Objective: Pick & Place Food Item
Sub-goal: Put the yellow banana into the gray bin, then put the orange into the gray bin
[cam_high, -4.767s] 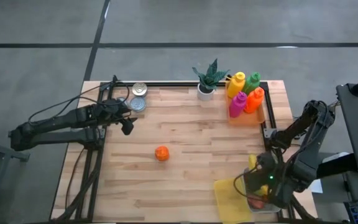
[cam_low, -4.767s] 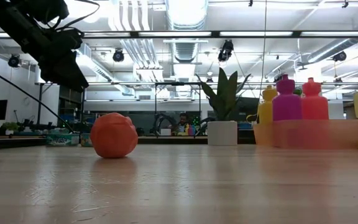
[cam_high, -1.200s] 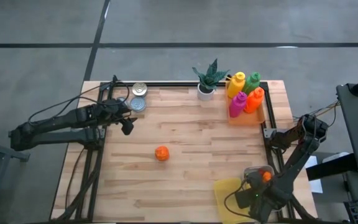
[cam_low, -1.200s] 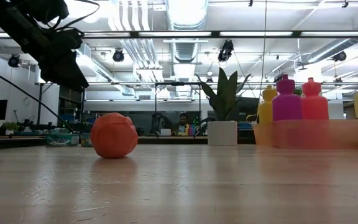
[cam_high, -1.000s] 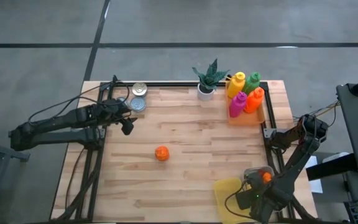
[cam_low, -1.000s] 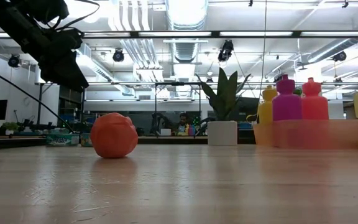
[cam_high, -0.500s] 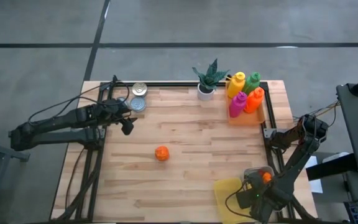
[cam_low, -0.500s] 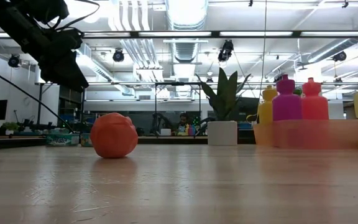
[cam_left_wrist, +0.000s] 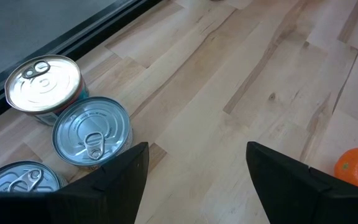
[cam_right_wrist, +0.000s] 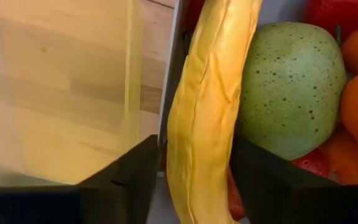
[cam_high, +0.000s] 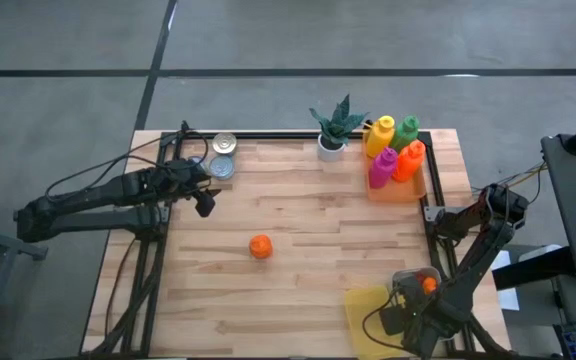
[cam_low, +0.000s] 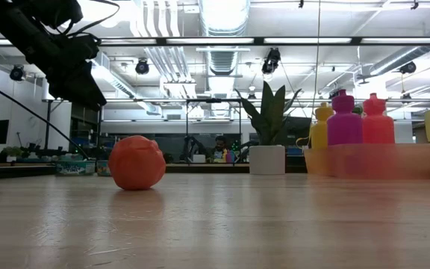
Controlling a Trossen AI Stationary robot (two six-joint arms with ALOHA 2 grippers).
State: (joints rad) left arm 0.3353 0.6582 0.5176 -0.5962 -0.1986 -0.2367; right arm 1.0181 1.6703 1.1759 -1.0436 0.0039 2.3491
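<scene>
left claw: spread, poised over table's back-left | right claw: down at front-right corner, fingers straddling banana

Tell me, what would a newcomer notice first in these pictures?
Probably the orange alone in the middle of the table, and the bright bottles at the far right corner. Then the banana between the right gripper's fingers, beside a green fruit.

Around the orange at mid-table: cans far left, plant and bottles far right, bin near right.
</scene>
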